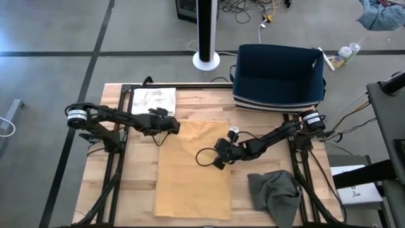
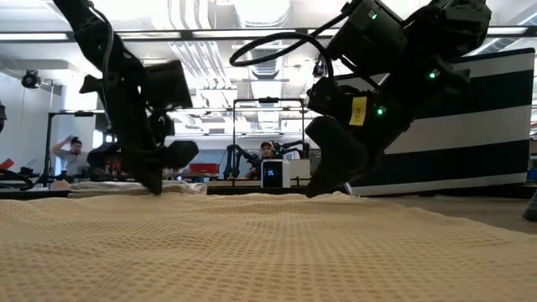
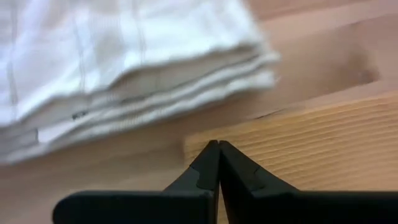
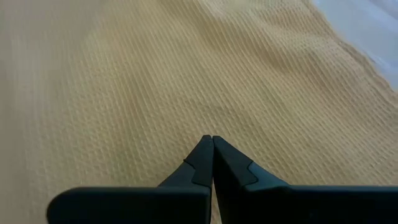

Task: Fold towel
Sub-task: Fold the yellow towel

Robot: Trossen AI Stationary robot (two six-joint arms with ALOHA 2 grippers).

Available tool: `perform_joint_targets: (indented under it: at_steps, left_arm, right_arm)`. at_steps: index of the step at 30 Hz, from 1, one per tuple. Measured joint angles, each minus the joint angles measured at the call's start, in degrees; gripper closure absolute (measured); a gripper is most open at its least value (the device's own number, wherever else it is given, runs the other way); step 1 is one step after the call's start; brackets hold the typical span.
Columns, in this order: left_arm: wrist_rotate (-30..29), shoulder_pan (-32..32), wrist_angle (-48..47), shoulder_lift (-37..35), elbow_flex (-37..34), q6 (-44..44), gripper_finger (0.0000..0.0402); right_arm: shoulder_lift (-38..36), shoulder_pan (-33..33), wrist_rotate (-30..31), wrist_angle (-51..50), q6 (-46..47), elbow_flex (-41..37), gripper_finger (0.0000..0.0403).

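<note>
I see the yellow towel (image 1: pixel 193 168) lying flat in the middle of the surface (image 1: pixel 136 190), not yet folded. My left pincer (image 1: pixel 172 126) sits at its far left corner, fingers pressed together with nothing between them; the folded white cloth (image 1: pixel 154 100) lies just beyond. My right pincer (image 1: pixel 218 162) rests over the towel's right side, also pinched together and empty. My worry: going for the corner with tips together would only nudge the fabric and bunch it, or snag the white cloth.
</note>
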Motion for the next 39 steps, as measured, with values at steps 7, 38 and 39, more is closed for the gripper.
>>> perform_joint_targets:
  at_steps: [7,38,39]
  left_arm:
    - [2.8,-11.0,0.7,-10.0,1.1,16.0,0.0401]
    - [17.1,-41.7,-8.0,-12.6,-5.6,-2.8,0.0401]
    - [17.1,-41.7,-7.3,-12.1,-6.0,-3.1,0.0401]
  right_arm:
    - [-9.2,0.4,0.0,0.0,-8.9,0.1,0.0403]
    - [-10.2,8.0,0.1,-3.4,-1.2,0.0,0.0403]
    - [-10.2,8.0,0.1,-4.0,-0.9,0.0,0.0403]
